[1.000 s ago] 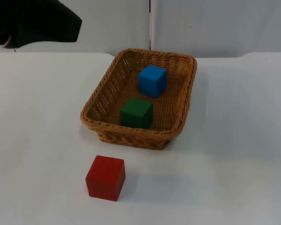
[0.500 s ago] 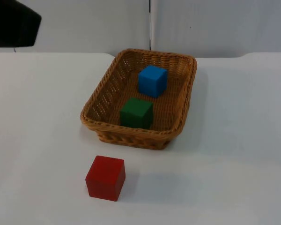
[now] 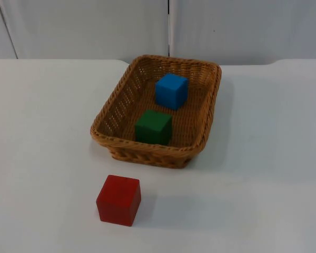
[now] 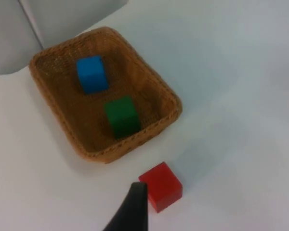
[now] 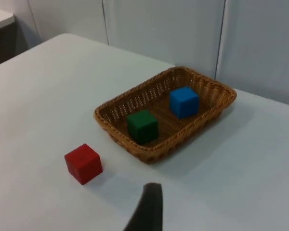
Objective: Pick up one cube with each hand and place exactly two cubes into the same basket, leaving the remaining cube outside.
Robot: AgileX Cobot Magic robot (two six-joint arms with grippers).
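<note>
Both grippers hung high above the table; their grip state could not be determined. Basket (image 3: 207, 134) below held blue cube (image 3: 171, 90) and green cube (image 3: 154, 126); red cube (image 3: 119, 200) lay outside.

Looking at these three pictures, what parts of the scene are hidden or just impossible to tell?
- Green cube: in the top view the wicker basket's near wall covers its foot.
- Blue cube: each view leaves its far faces unseen.
- Red cube: in the left wrist view a black fingertip overlaps one corner.
- Both grippers: one fingertip each is seen, so how far the jaws are open cannot be told.
</note>
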